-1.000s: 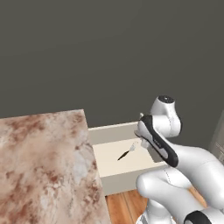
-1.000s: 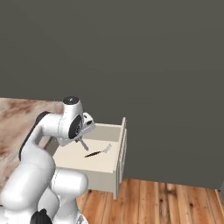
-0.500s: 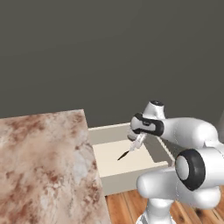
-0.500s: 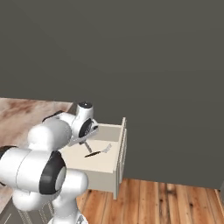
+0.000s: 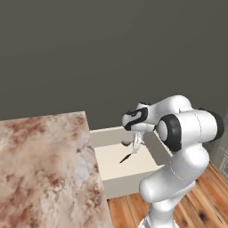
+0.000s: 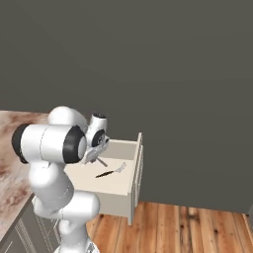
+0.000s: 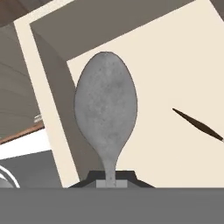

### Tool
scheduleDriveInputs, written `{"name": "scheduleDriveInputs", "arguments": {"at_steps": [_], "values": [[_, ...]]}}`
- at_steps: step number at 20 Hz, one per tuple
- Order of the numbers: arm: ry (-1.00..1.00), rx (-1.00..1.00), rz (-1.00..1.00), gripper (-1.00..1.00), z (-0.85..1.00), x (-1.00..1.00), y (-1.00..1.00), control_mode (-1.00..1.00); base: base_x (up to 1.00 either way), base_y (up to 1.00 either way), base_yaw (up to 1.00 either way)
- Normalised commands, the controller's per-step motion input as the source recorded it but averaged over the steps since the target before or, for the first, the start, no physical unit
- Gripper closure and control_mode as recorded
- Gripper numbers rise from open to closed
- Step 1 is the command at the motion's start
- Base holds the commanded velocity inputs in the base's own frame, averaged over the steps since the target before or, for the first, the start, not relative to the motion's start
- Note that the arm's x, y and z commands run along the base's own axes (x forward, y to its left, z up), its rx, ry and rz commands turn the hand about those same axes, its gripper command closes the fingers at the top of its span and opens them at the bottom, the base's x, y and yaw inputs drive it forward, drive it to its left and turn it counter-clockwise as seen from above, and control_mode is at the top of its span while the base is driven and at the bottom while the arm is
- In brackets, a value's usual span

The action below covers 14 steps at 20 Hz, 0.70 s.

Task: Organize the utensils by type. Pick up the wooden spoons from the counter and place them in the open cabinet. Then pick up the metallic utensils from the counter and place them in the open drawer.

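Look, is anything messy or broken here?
Nothing stands out. The pincer holds a dark grey metal spoon over the open cream drawer, where a black-handled silvery utensil lies slantwise on the pale bottom.

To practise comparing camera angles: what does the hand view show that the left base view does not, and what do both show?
Hand view alone: the broad oval bowl of the grey metal spoon held in the shut hand, seen close up. Left base view alone: the marbled counter, the wooden floor and the arm. Both: the open drawer and the dark-handled utensil lying on its pale bottom.
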Motion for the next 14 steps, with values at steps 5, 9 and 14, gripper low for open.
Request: {"name": "scheduleDriveInputs", "arguments": {"at_steps": [5,9,14], "values": [[0.01,0.0,0.36,1.0,-0.5,0.06,0.12,-1.0,0.0,0.0,0.0],[0.06,0.0,0.27,1.0,-0.41,0.0,0.1,-1.0,0.0,0.0,0.0],[0.15,0.0,0.11,1.0,-0.39,0.0,0.05,-1.0,0.0,0.0,0.0]]}}
